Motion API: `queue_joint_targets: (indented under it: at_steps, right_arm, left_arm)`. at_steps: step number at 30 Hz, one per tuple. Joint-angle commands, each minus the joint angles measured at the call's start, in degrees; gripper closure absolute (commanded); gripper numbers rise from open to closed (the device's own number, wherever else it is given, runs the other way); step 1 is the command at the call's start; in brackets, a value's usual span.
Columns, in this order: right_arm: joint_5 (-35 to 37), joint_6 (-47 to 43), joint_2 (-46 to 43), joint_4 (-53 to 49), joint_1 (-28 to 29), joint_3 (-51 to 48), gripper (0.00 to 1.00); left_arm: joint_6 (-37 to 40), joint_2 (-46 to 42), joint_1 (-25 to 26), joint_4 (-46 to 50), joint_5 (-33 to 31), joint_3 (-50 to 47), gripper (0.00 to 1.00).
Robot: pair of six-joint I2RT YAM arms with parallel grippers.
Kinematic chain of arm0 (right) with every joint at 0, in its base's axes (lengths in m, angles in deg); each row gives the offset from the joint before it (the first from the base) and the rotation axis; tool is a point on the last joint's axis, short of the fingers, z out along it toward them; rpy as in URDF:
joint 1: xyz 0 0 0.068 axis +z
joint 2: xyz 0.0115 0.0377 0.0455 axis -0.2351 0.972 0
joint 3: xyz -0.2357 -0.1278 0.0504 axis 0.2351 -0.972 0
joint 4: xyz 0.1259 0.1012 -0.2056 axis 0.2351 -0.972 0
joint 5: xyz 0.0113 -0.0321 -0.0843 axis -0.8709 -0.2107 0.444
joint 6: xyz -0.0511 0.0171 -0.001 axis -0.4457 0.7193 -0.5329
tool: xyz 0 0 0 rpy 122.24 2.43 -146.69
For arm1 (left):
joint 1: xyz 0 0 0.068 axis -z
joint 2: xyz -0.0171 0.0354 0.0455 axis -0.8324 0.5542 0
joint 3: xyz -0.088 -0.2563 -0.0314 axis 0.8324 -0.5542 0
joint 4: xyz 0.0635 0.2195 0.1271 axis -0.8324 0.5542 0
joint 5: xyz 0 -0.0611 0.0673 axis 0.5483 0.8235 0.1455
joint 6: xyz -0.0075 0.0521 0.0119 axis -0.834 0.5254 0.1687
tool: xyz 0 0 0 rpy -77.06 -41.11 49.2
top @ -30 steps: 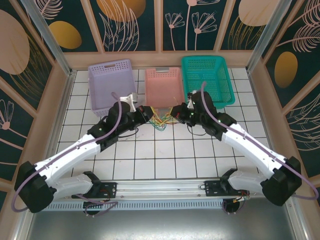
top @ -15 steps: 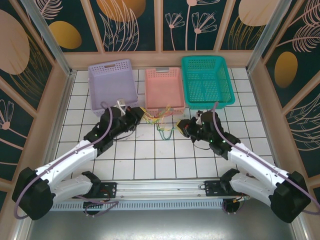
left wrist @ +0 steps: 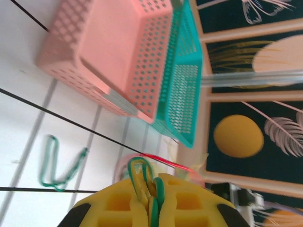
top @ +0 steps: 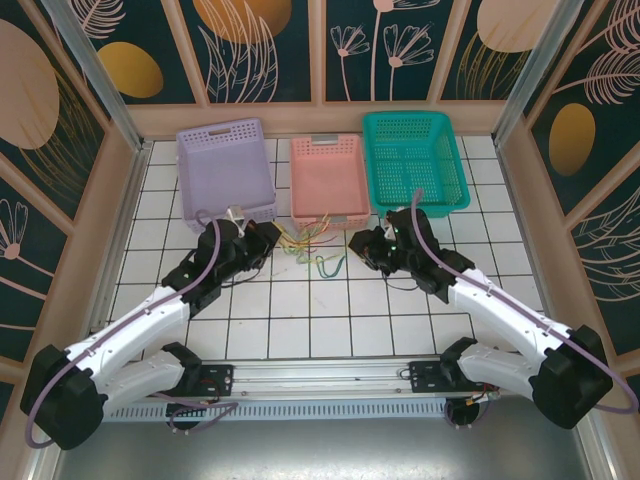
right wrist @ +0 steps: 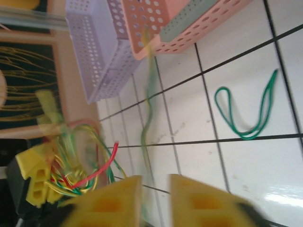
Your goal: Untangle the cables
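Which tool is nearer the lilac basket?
Left. The left tool sits by the near right corner of the lilac basket; the right tool is off the near right corner of the pink basket.

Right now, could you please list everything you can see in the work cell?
lilac perforated plastic basket: one, lilac, back row, left.
pink perforated plastic basket: one, pink, back row, middle.
teal mesh plastic basket: one, teal, back row, right.
tangled thin cables: one bundle, yellow, green and red, in front of the pink basket.
loose green cable: one, green, looped on the tiles.
white tiled table: one, white with dark lines.
patterned wall panels: several, dark teal and gold, around the table.
left arm, right arm: two, white, lilac hoses.
left gripper: yellow pads, shut on the bundle.
right gripper: yellow pads, open.
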Motion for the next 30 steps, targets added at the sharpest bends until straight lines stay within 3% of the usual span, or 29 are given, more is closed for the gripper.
queue_joint_targets:
  at_steps: [1, 4, 7, 12, 16, 22, 30]
  right_arm:
    - [2.6, -10.0, 1.4, -11.2, -0.3, 3.7, 0.51]
    - [9.3, -10.6, 0.3, -19.1, -0.6, 5.4, 0.48]
    - [11.3, -7.3, 1.3, -20.5, 0.0, 4.7, 0.48]
    - [17.1, -0.9, 14.7, -19.2, 7.8, 9.7, 0.54]
    - [20.2, 3.5, 24.2, -17.1, 9.9, 12.6, 0.63]
    - [24.2, 6.9, 30.6, -16.5, 10.0, 14.9, 0.64]
    - [23.6, 7.1, 35.5, -13.0, 10.7, 16.3, 0.62]
  left_arm:
    - [5.4, -4.8, -1.5, 11.5, -7.1, 3.9, 1.0]
    - [7.4, -7.8, -1.5, 20.9, -11.9, 5.5, 1.0]
    - [7.8, -9.4, -1.6, 27.5, -14.9, 5.3, 1.0]
    - [7.5, -10.9, -1.5, 23.4, -13.4, -1.3, 1.0]
    - [7.4, -9.6, -1.5, 16.6, -10.3, -6.1, 1.0]
    - [11.7, -5.1, -1.5, 13.6, -6.3, -8.5, 1.0]
    - [15.4, -2.5, -1.5, 13.3, -3.2, -10.5, 1.0]
